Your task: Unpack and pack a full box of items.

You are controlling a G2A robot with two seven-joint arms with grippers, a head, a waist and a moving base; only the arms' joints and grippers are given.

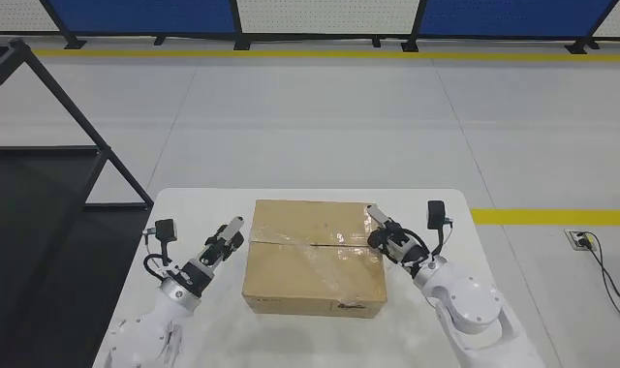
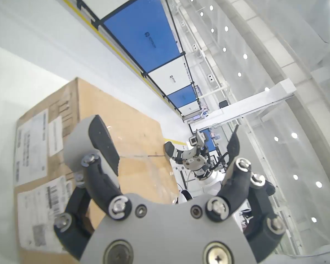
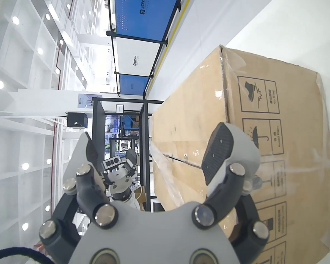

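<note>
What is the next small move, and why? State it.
Probably bring the right pincer over the box to its taped seam: the flaps are taped shut, and it and the left pincer sit open at the box's sides, empty.

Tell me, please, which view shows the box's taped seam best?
The top view: the seam shows end to end. Each wrist view catches a stretch of it at a low angle.
</note>
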